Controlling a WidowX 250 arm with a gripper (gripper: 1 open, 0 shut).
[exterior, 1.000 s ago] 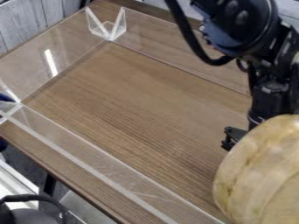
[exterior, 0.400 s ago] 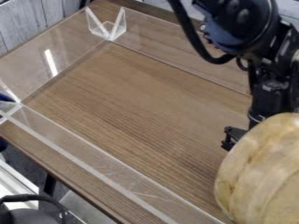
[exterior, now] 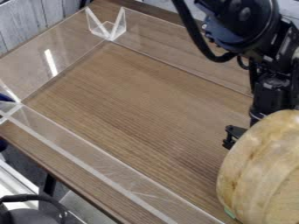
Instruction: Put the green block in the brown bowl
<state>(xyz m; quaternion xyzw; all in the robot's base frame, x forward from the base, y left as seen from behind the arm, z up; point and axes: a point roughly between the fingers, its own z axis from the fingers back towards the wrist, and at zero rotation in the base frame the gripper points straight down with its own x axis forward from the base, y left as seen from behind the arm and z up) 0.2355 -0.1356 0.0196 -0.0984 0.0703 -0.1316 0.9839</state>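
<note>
The brown bowl (exterior: 263, 171) fills the lower right corner. It is light wood with visible grain, and its rounded outer side faces the camera. The black arm comes down from the top right to the gripper (exterior: 237, 137), which points steeply down just behind the bowl's upper left rim. Only a small dark piece of the gripper shows past the rim; the bowl hides its fingers, which are shut. Whether they hold anything cannot be seen. The green block shows only as a small sliver at the bowl's lower edge.
The wooden tabletop (exterior: 128, 105) is ringed by low clear acrylic walls (exterior: 70, 144). A clear bracket (exterior: 107, 24) stands at the far corner. Black cables (exterior: 198, 39) loop off the arm at the top right.
The cables and the upper arm have shifted slightly to the right. The bowl's left edge has crept slightly right too. The gripper stays in the same spot.
</note>
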